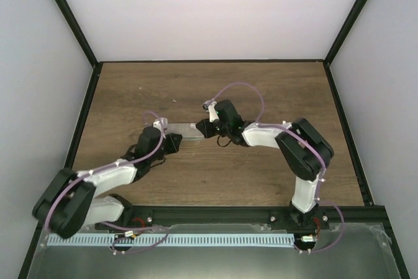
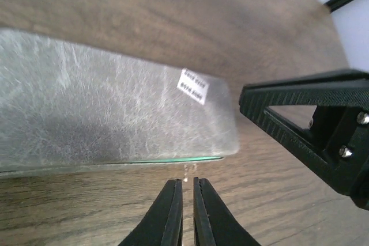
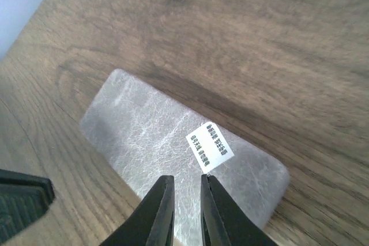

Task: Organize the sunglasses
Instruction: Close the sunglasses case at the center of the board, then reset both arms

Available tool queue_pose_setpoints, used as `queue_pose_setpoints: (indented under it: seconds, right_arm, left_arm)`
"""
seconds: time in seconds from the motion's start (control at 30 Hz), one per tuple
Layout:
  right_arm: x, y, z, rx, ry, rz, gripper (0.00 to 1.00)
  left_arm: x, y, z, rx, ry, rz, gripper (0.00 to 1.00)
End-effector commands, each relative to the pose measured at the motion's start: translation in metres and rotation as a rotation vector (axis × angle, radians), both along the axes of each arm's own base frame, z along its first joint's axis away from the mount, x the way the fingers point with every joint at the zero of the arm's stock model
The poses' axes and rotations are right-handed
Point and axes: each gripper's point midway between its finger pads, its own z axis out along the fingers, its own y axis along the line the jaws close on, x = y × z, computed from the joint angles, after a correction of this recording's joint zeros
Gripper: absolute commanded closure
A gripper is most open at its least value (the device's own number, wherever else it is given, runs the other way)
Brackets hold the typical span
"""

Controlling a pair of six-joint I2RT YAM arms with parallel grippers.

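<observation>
Fingertips of your left gripper sit nearest the lens, narrowed to a slit and holding nothing, just short of the grey case. Your right gripper, open slightly wider and empty, hovers over the case's white sticker. No view shows the sunglasses; you cannot tell whether they lie inside the closed case. Risk: a push from either end could skid the case across the table or spring the lid. The left wrist and top views show a green line along the seam; only the top view shows both arms flanking the case.
</observation>
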Motion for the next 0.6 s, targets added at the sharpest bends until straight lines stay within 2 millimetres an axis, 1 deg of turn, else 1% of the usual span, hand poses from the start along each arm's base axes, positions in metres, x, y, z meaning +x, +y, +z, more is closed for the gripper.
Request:
queue_pose_setpoints:
  seconds: [0.0, 0.03, 0.07, 0.1, 0.13, 0.17, 0.2, 0.23, 0.27, 0.33, 0.37, 0.4, 0.43, 0.5, 0.53, 0.57]
  right_arm:
    - [0.015, -0.018, 0.052, 0.073, -0.158, -0.143, 0.85]
    - [0.014, -0.025, 0.061, 0.083, -0.190, -0.166, 0.83]
    - [0.013, -0.032, 0.065, 0.085, -0.213, -0.191, 0.81]
    - [0.013, -0.039, 0.067, 0.084, -0.232, -0.217, 0.74]
    - [0.011, -0.047, 0.070, 0.084, -0.252, -0.241, 0.61]
    - [0.008, -0.053, 0.073, 0.088, -0.271, -0.253, 0.47]
    - [0.004, -0.059, 0.073, 0.088, -0.283, -0.264, 0.38]
    - [0.001, -0.066, 0.076, 0.093, -0.297, -0.283, 0.31]
    - [-0.003, -0.073, 0.075, 0.092, -0.303, -0.295, 0.26]
    - [-0.011, -0.085, 0.079, 0.106, -0.324, -0.321, 0.18]
    - [-0.016, -0.090, 0.080, 0.110, -0.331, -0.328, 0.16]
    - [-0.021, -0.094, 0.083, 0.119, -0.338, -0.323, 0.14]
    - [-0.028, -0.098, 0.082, 0.122, -0.337, -0.318, 0.13]
    - [-0.040, -0.103, 0.093, 0.159, -0.347, -0.300, 0.09]
    - [-0.049, -0.108, 0.091, 0.169, -0.338, -0.297, 0.05]
    - [-0.056, -0.113, 0.094, 0.186, -0.340, -0.299, 0.01]
  left_arm:
    - [-0.012, 0.018, 0.012, 0.045, -0.047, 0.044, 0.89]
    - [-0.014, 0.023, 0.017, 0.049, -0.063, 0.062, 0.85]
    - [-0.016, 0.028, 0.022, 0.068, -0.092, 0.068, 0.76]
    - [-0.018, 0.034, 0.026, 0.083, -0.115, 0.086, 0.60]
    - [-0.020, 0.039, 0.031, 0.087, -0.136, 0.099, 0.43]
    - [-0.022, 0.045, 0.035, 0.093, -0.151, 0.115, 0.23]
    - [-0.024, 0.050, 0.039, 0.102, -0.169, 0.132, 0.03]
    - [-0.025, 0.056, 0.040, 0.116, -0.182, 0.158, 0.00]
    - [-0.025, 0.064, 0.040, 0.133, -0.191, 0.187, 0.00]
    - [-0.026, 0.080, 0.036, 0.165, -0.180, 0.267, 0.00]
    - [-0.028, 0.087, 0.029, 0.180, -0.163, 0.302, 0.00]
    - [-0.030, 0.090, 0.032, 0.157, -0.175, 0.324, 0.00]
    - [-0.032, 0.093, 0.030, 0.136, -0.177, 0.343, 0.00]
    - [-0.038, 0.096, 0.031, 0.090, -0.208, 0.369, 0.00]
    - [-0.043, 0.100, 0.026, 0.079, -0.215, 0.381, 0.00]
    - [-0.047, 0.103, 0.026, 0.067, -0.226, 0.394, 0.00]
